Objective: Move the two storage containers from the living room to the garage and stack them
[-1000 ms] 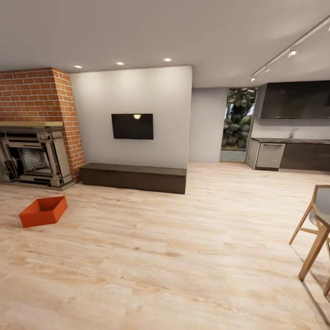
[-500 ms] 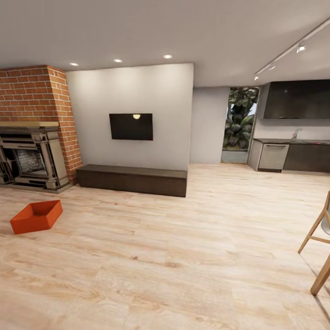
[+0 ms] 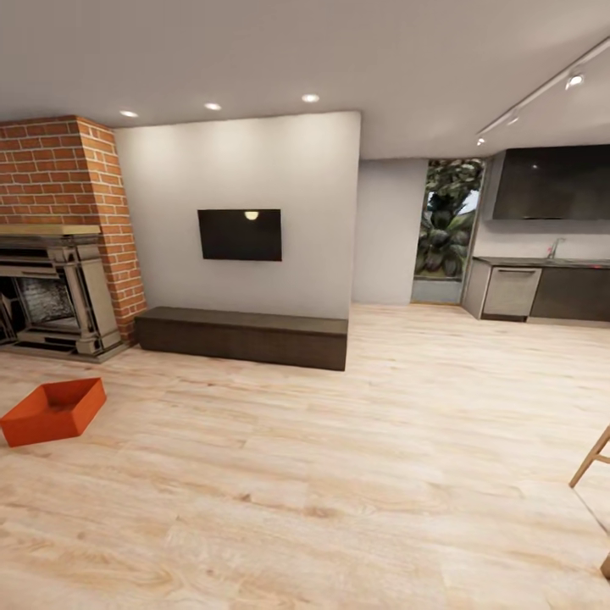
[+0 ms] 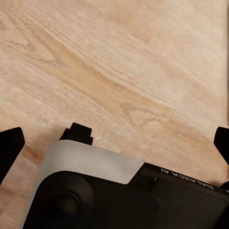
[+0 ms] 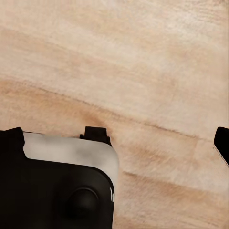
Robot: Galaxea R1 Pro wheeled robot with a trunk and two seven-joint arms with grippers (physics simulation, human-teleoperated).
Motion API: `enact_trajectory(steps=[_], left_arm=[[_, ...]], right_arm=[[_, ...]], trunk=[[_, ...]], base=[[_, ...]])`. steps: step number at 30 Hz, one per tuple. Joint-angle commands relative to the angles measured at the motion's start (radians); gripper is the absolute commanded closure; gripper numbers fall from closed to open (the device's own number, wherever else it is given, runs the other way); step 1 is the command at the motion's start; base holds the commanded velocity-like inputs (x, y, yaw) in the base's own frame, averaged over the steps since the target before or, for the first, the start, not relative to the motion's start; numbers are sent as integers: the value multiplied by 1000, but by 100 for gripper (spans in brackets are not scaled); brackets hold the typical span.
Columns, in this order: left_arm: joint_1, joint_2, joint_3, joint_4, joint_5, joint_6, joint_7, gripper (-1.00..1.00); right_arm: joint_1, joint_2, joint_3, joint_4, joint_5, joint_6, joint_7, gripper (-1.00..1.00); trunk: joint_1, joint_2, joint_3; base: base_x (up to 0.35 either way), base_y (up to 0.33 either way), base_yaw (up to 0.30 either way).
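Living room seen from the head camera, with items listed in descending size. The light wood plank floor point(image 3: 356, 474) spans the whole lower half of the scene and carries everything else. Behind it stands a plain white wall point(image 3: 246, 169) bearing a dark flat screen point(image 3: 240, 235), with a long, low, dark cabinet point(image 3: 242, 336) set against the wall's foot. To the left rises a red brick chimney breast point(image 3: 59, 174) over a stone-framed fireplace point(image 3: 52, 296). At the far right a kitchen run shows dark cupboards point(image 3: 555, 182) above a worktop point(image 3: 542, 262), beside a tall window filled with foliage point(image 3: 445, 224). Pale wooden chair legs point(image 3: 593, 457) enter at the right edge. One storage container point(image 3: 52, 411), an orange-red, open-topped rectangular bin with plain, slightly tapered walls, rests upright on the floor near its left edge, in front of the fireplace and well apart from the low cabinet; its interior appears empty, and bare floor lies between it and the camera. In the left wrist view, the left tool point(image 4: 114, 143) hangs above bare planks with its two dark fingertips point(image 4: 9, 145) at opposite edges of the frame, set wide apart and grasping nothing. In the right wrist view, the right tool point(image 5: 117, 138) is likewise spread over bare floor, fingertips point(image 5: 222, 143) far apart.
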Motion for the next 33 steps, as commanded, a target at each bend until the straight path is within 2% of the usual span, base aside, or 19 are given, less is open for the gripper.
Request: enact_trajectory(steps=[1,11,25,33], left_arm=[[-1,0,-7,0,7,2,2,-100],[-1,-1,-7,0,7,2,2,-100],[-1,-1,-7,0,7,2,2,-100],[-1,-1,-7,0,7,2,2,-100]], right_arm=[[-1,0,7,3,1,-5,-4,-100],[-1,10,5,4,-4,-5,-3,-100],[-1,8,7,4,-7,-3,-3,-100],[-1,10,9,4,-1,6,-2,-100]], trunk=[[1,-1,-1],[1,-1,-1],[1,-1,-1],[1,-1,-1]], base=[[322,0,0],[322,0,0],[322,0,6],[322,0,238]])
